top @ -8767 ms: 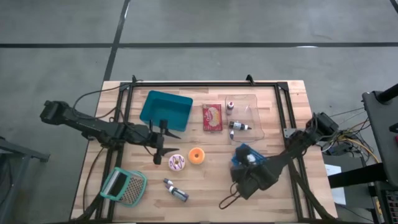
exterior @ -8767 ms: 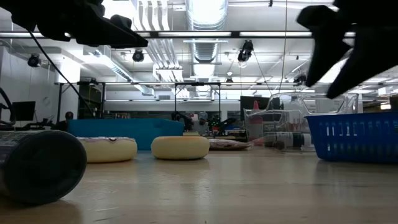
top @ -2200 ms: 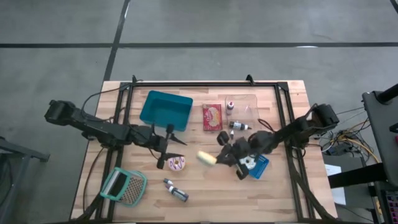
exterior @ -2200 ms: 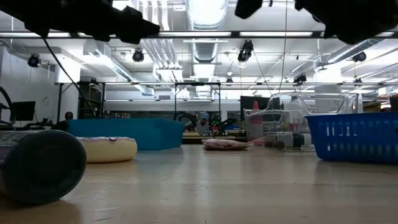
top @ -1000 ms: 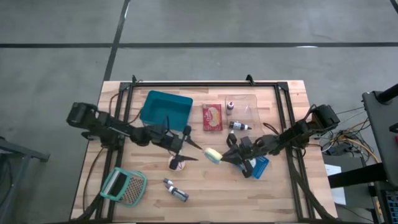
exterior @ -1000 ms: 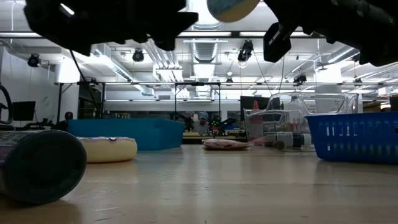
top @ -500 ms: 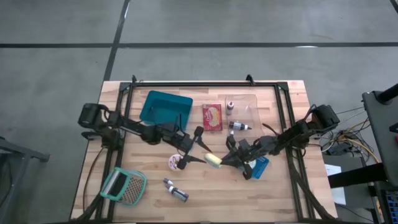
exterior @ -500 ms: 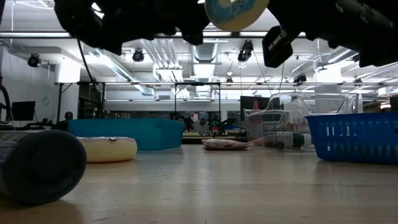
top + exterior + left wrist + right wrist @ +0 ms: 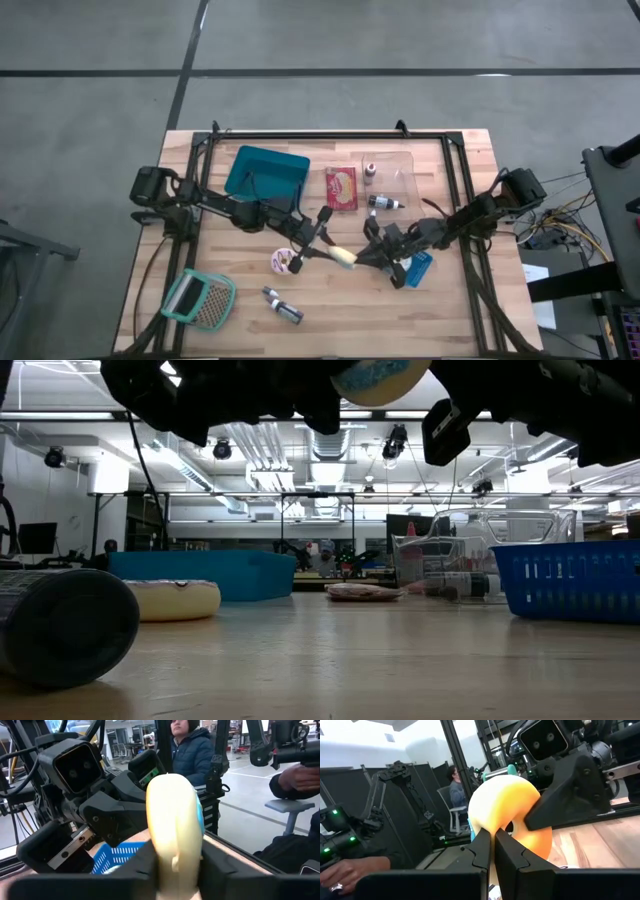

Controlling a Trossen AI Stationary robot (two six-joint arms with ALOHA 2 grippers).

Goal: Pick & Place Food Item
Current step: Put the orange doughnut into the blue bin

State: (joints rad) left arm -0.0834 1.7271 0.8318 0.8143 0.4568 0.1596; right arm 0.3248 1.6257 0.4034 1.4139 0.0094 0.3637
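Observation:
A yellow doughnut with an orange top [image 9: 343,258] hangs in the air over the middle of the table, between my two grippers. My right gripper [image 9: 366,256] comes at it from the table's right and is shut on it. My left gripper [image 9: 325,245] comes from the table's left and has closed on it too. In the low view the doughnut [image 9: 385,380] shows high above the tabletop. A pink doughnut [image 9: 283,262] lies flat on the table just near of my left gripper. My left gripper pinches the doughnut across its thickness [image 9: 175,835], one finger [image 9: 142,867] on each flat face, coming about level from the table's left. The doughnut stands on edge, clear of the table. My right gripper pinches the doughnut's ring at its rim [image 9: 487,827] between nearly closed fingertips [image 9: 482,850], coming about level from the table's right. The doughnut stands on edge beyond the fingertips, clear of the table.
A teal bin [image 9: 265,175], a red packet [image 9: 341,188] and a clear tray [image 9: 395,185] holding small bottles stand along the far side. A blue basket [image 9: 415,268] lies under my right arm. A teal grater [image 9: 198,300] and a dark bottle [image 9: 283,308] lie near the front left.
My left gripper has moved toward the table's right, over the pink doughnut, until its fingers stand around the yellow doughnut. My right gripper has held the doughnut nearly still in the air.

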